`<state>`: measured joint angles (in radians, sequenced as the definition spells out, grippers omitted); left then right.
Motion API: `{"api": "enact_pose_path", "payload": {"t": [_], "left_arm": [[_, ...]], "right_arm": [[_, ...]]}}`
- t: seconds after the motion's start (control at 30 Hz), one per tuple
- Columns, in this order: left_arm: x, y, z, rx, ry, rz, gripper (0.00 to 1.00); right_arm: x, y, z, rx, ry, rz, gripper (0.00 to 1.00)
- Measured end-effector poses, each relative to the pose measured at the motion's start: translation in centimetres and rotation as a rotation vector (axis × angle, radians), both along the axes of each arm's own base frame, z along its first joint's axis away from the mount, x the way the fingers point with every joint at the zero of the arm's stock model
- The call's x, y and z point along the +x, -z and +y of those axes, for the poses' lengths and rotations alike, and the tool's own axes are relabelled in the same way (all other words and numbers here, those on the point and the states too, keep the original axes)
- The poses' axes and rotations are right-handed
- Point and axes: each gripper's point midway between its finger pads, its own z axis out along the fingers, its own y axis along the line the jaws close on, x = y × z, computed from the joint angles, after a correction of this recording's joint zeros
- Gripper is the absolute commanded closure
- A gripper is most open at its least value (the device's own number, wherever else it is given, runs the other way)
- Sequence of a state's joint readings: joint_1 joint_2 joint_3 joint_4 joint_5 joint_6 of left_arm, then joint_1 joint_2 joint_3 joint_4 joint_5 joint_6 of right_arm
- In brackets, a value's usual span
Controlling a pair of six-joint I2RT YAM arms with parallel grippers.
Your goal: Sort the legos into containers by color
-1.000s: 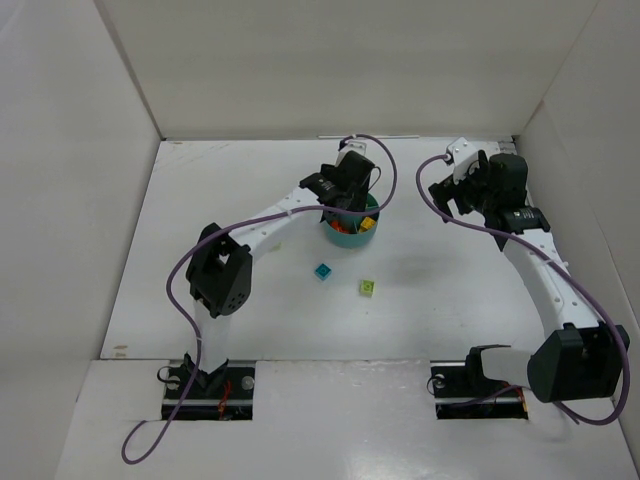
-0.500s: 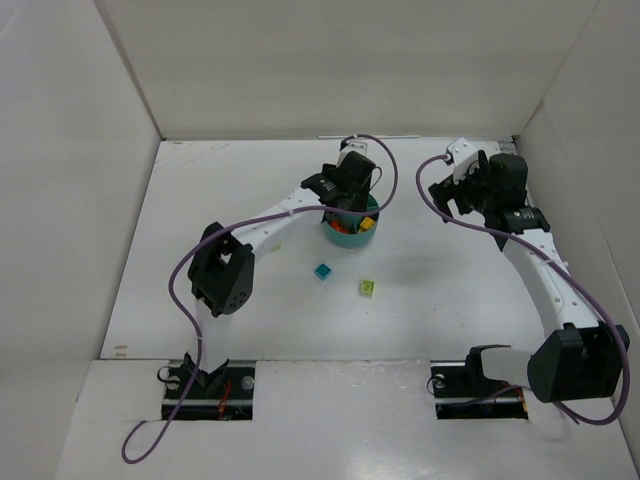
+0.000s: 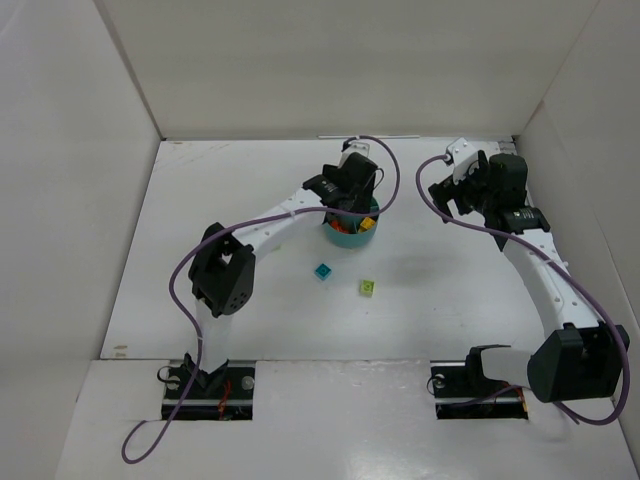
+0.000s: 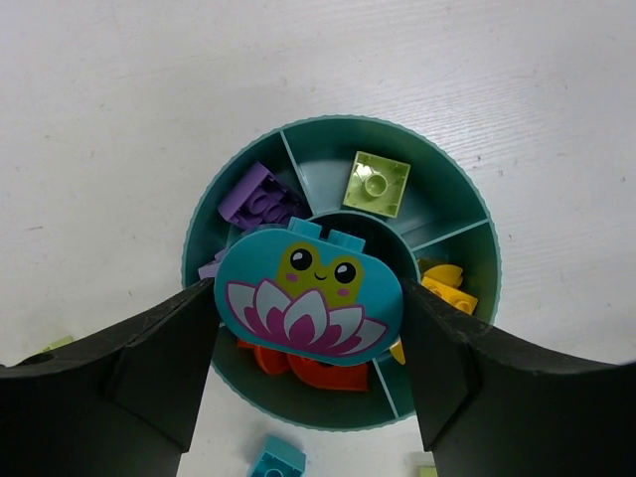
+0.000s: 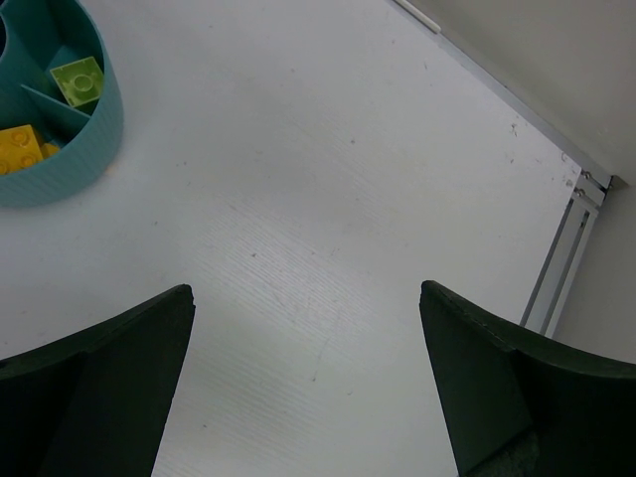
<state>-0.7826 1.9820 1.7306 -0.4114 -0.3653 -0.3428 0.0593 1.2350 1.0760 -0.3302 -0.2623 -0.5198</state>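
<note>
Teal plastic frog-picture brick sat between the left fingers above the middle cup of the round teal plastic dish; we couldn't tell if they gripped it. Right fingers gaped wide.

The round teal dish stands upright, a central cup ringed by wedge sections. Purple bricks fill one wedge. A single lime brick lies stud-up in the next, with yellow bricks and then orange bricks in the wedges after it. A teal frog brick, printed with a frog on a pink lotus, hangs over the central cup, its ends meeting the fingers. Just outside the dish's near side lie a loose teal brick and a loose lime brick, apart from each other.
</note>
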Motion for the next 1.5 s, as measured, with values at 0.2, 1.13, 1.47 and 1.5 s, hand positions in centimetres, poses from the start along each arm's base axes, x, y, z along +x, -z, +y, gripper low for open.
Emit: {"api": "enact_pose_path", "payload": {"t": [0.2,1.13,1.47,1.5], "left_arm": [[-0.3,0.0,-0.3,0.000,0.008,0.000,0.29],[-6.0,-5.3,2.6,-0.172,0.090,-0.011,0.00],[-15.8,4.1,6.8,-0.149,0.129,0.194,0.08],[-16.4,4.8,6.7,-0.148,0.138,0.205,0.09]], "right_arm": [[0.0,0.0,0.1,0.002,-0.004,0.000,0.00],[-0.8,1.7,0.5,0.010,-0.032,0.035,0.00],[-3.1,4.1,1.7,0.073,-0.074,0.076,0.00],[-3.3,4.5,1.9,0.082,-0.084,0.088,0.00]]}}
